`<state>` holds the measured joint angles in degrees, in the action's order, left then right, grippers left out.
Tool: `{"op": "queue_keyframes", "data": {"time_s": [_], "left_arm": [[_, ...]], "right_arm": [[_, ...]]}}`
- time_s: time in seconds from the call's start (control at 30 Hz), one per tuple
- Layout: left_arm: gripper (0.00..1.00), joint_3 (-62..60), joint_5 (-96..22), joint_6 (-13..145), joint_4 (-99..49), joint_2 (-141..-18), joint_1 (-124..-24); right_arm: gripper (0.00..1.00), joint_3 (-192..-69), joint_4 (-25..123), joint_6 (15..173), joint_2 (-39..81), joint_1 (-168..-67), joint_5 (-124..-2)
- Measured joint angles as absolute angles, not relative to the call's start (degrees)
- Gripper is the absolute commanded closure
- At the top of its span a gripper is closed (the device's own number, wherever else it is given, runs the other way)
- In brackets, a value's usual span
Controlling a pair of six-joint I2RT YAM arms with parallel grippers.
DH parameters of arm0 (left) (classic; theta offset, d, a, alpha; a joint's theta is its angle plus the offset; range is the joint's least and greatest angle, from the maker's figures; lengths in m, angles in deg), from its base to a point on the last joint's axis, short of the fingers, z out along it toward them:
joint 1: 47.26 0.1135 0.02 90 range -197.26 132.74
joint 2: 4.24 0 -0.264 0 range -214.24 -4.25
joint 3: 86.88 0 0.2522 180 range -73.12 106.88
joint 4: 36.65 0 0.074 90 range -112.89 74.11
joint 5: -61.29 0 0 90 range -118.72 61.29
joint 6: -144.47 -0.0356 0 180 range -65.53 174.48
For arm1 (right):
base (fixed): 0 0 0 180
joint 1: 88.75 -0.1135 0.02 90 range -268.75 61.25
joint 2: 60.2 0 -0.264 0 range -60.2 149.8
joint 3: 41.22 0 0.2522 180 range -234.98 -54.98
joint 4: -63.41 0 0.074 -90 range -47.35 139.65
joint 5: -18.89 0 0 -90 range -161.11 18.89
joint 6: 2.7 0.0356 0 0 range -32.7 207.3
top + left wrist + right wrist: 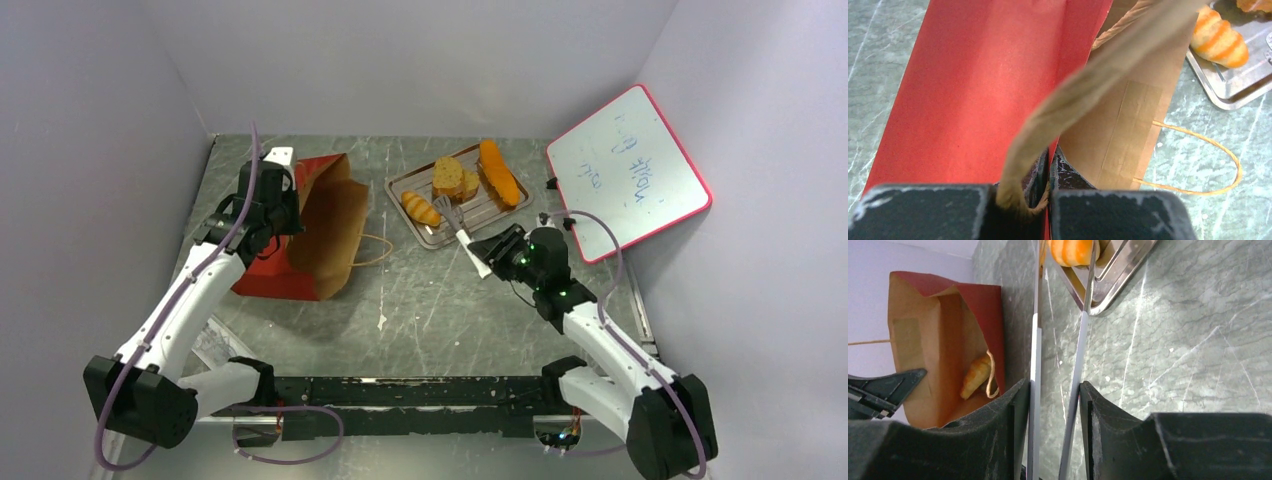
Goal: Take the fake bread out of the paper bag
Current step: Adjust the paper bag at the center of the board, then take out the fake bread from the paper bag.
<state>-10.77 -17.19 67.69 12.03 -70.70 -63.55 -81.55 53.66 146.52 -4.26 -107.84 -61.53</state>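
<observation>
The red paper bag (312, 225) lies tilted on its side, its brown mouth open toward the right. My left gripper (275, 205) is shut on its upper rim; in the left wrist view the jaws (1048, 170) pinch the bag wall (973, 90). A croissant roll (975, 374) lies inside the bag. On the metal tray (505, 213) lie a long loaf (498, 172), a speckled slice (449, 178) and a striped roll (421, 208). My right gripper (495, 250) is closing on metal tongs (455, 222). The tong arms (1035, 340) stand either side of the striped roll (1073, 250).
A pink-framed whiteboard (630, 170) leans at the back right, close behind the right arm. The bag's cord handle (375, 250) lies on the table between bag and tray. White walls close in the table at the left, back and right.
</observation>
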Motion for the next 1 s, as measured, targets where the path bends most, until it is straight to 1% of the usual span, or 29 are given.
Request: {"op": "queue_keyframes", "data": {"time_s": [0.2, 0.4, 0.63, 0.8, 1.0], "left_arm": [[0.93, -14.18, -21.43, 65.52, 10.72, -67.14, -63.95], [0.93, -16.85, -24.31, 63.25, 10.81, -64.45, -65.02], [0.93, -16.82, -24.31, 63.03, 12.79, -64.28, -68.97], [0.93, -16.82, -23.68, 63.12, 16.14, -64.30, -72.25], [0.93, -16.61, -23.02, 63.36, 18.72, -64.65, -72.95]], "right_arm": [[0.61, -82.31, 49.34, 144.62, -9.87, -107.82, -61.02], [0.62, -85.55, 45.31, 142.71, -14.88, -107.84, -58.81], [0.62, -90.25, 43.74, 141.23, -18.77, -107.89, -54.75], [0.63, -89.77, 43.26, 141.21, -21.24, -108.65, -51.25], [0.64, -88.65, 41.44, 141.08, -24.93, -112.30, -48.41]]}}
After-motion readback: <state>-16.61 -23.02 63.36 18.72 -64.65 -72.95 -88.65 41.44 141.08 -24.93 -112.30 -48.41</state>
